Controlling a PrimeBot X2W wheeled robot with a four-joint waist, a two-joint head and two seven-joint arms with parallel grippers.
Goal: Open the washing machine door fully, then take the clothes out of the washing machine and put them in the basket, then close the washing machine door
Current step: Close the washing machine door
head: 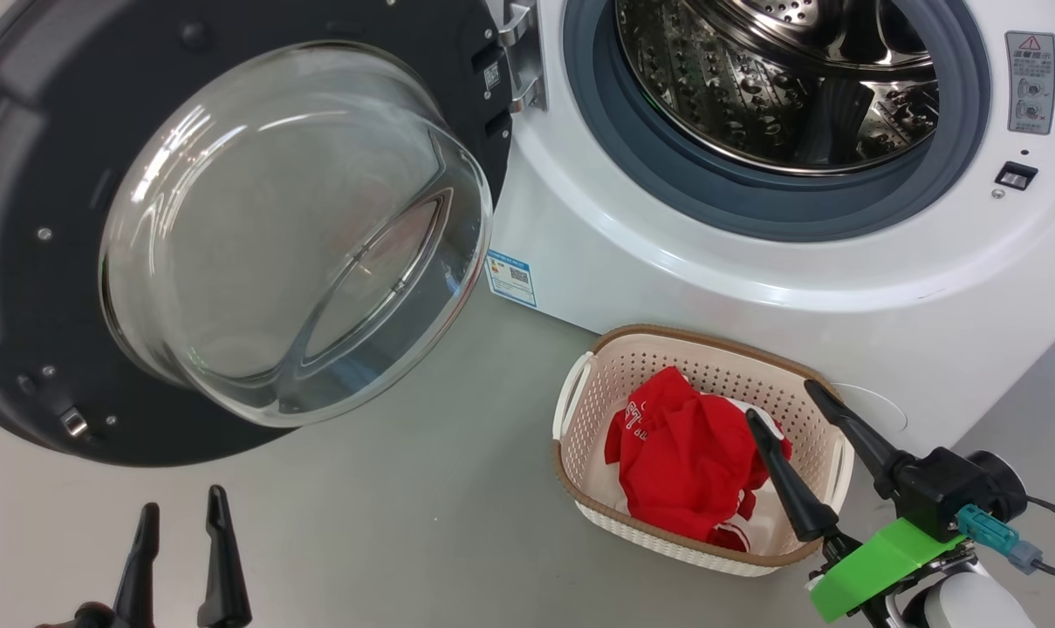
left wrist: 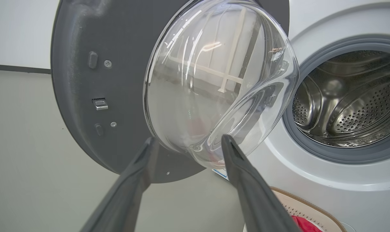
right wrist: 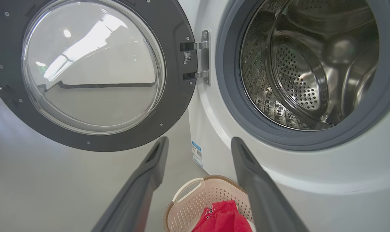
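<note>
Grey floor (head: 387,532) underfoot. Nearest: left gripper (head: 182,499) low, fingers apart, empty. Next: right gripper (head: 781,399) fingers apart, empty, over basket (head: 693,337) holding red clothes (head: 680,458). Beyond: door (head: 21,262) wide open; washing machine (head: 667,253) drum (head: 780,78) looks empty. Risk: closing push slips off bulging glass (head: 291,235), so door fails to latch.

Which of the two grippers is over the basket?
The right gripper: its open fingers point over the basket holding the clothes. The left gripper is apart, by the door.

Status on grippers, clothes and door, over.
Left gripper open, short of washing machine door; right gripper open over basket. Clothes in basket. Door wide open, nothing touching it.
</note>
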